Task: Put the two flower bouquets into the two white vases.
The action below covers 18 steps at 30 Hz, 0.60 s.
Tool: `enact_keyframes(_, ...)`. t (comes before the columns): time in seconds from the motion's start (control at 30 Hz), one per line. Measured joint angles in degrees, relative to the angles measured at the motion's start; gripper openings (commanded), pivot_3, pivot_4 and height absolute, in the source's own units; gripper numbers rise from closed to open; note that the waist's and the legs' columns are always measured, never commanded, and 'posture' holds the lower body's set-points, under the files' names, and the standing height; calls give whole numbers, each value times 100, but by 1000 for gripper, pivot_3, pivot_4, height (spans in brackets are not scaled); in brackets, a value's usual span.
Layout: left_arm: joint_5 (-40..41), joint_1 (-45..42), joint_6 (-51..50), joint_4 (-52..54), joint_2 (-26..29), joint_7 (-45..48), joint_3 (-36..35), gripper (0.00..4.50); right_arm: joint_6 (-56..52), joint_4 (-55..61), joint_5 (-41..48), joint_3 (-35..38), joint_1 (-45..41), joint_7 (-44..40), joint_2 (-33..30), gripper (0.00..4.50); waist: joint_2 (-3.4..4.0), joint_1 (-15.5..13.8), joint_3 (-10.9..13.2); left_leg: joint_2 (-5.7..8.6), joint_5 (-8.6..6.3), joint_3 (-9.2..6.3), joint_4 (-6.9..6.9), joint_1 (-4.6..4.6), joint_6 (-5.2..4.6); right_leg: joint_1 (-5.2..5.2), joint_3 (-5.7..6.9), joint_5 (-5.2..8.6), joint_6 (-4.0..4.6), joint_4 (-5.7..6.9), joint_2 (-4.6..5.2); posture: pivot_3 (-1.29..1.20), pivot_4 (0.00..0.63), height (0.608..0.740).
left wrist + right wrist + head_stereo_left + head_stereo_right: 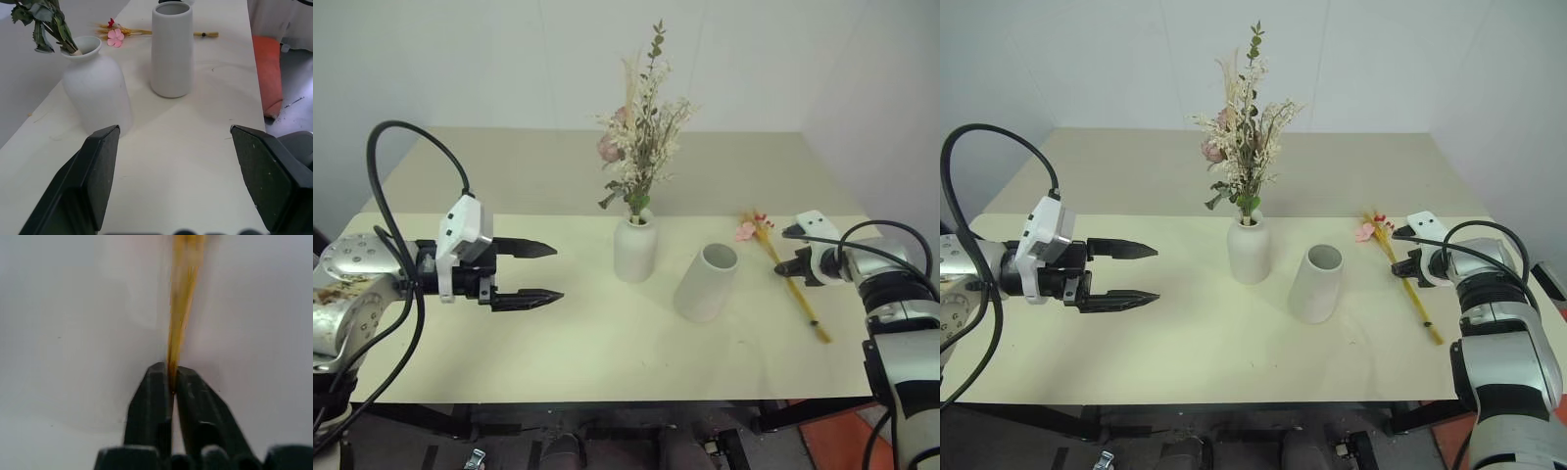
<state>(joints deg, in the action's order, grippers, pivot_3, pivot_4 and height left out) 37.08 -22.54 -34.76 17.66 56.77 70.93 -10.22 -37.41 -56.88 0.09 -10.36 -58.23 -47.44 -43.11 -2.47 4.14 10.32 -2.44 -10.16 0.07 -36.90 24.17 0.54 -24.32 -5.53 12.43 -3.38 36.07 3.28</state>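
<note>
right gripper [172,377] clamped on the slim yellow-stalked bunch [790,275], lying on the table [587,343] at frame right; bushy bouquet [639,137] stands in the bottle vase [634,247], centre; left gripper [538,272] gapes, empty, left of the bottle vase.

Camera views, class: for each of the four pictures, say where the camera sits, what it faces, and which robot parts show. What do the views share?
Left eye, right eye: head, looking down over the table; both arms show, left gripper open.
Left wrist: along its open fingers at the bottle vase holding the bushy bouquet, and the wide vase.
Right wrist: along the right gripper, shut on the yellow-stalked bouquet.
Shared: both vases and that bouquet appear in head and left wrist views.
</note>
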Motion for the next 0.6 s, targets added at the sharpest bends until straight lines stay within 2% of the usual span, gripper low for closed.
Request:
enact_keyframes(0.17, -46, -51, 27, -59, 8, 33, 10, 3914, -2, 375, -45, 208, 117, 225, -12, 55, 1, -10, 1, 1, 0, -1, -1, 2, 0, -3, 0, 1, -2, 3, 0, 0, 150, 740)
enact_keyframes(0.27, -90, -133, 107, -67, 2, 24, 35, 3914, -2, 2059, 216, 952, 836, 637, -111, 55, 3, -26, 1, 0, 0, -3, 4, 5, 0, -6, 1, 5, -6, 4, 0, 0, 150, 740)
enact_keyframes(0.33, -88, -138, 113, -66, 0, 6, 16, 3914, 255, 3778, 438, 1685, 1731, 977, -50, 55, 3, -68, 1, -3, -1, -11, 9, 9, 0, -6, 8, 18, -16, 7, -2, 0, 150, 740)
enact_keyframes(0.43, -77, -136, 110, -96, -2, -7, 1, 3914, 1084, 5790, 704, 2629, 2586, 1789, 735, 55, 4, -77, 1, -6, -1, -9, 13, 10, 0, -15, 6, 21, -18, 13, -5, 0, 150, 740)
enact_keyframes(0.5, -46, -136, 108, -101, -4, -6, -2, 3914, 1026, 6790, 1434, 3077, 2691, 2016, 1184, 55, 10, -49, 6, -6, 0, -8, 11, 10, 0, -15, 3, 17, -16, 15, -5, 0, 150, 740)
enact_keyframes(0.6, -36, -136, 110, -184, 2, 13, -9, 3914, 544, 7903, 3242, 3928, 2684, 2013, 1462, 55, 9, -67, 5, -14, 0, -9, 7, -8, 0, 13, 10, 13, -12, 10, -6, 0, 150, 740)
